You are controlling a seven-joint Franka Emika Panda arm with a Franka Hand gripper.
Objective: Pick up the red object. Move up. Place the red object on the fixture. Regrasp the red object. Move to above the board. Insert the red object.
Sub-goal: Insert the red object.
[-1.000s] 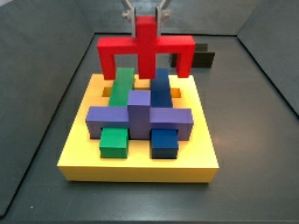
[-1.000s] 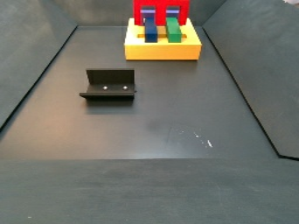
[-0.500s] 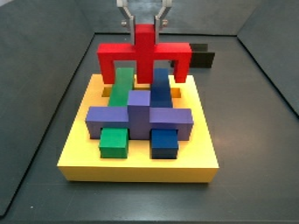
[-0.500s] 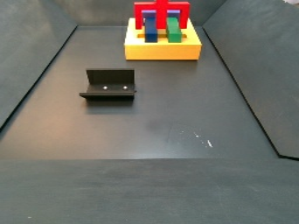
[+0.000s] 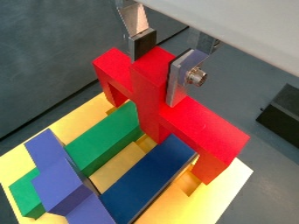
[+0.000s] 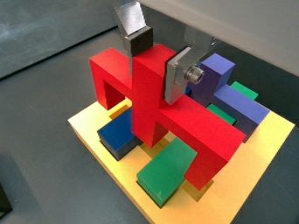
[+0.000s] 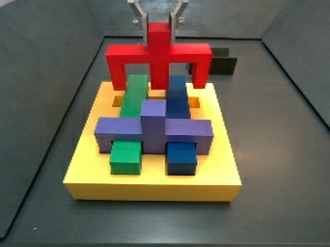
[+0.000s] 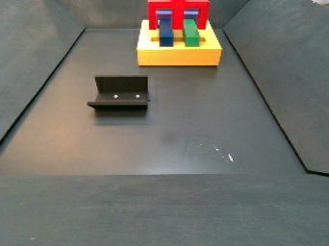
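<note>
My gripper (image 7: 158,13) is shut on the central stem of the red object (image 7: 158,60), which hangs over the far part of the board (image 7: 152,176). In both wrist views the silver fingers (image 5: 184,77) (image 6: 179,74) press the stem of the red object (image 5: 176,114) (image 6: 152,96) from both sides, with the gripper (image 5: 162,59) (image 6: 158,59) on top. The two red legs point down and straddle the green block (image 7: 133,95) and the blue block (image 7: 176,96). In a side view the red object (image 8: 178,14) stands over the board (image 8: 179,55). The fixture (image 8: 119,93) stands bare on the floor.
A purple cross block (image 7: 154,123) sits in the middle of the board, with a long green block (image 7: 123,156) and a long blue block (image 7: 182,156) running under it. Dark walls enclose the floor. The fixture (image 7: 226,64) shows behind the board.
The red object, in the gripper, has come down a little toward the board. The grip has not changed.
</note>
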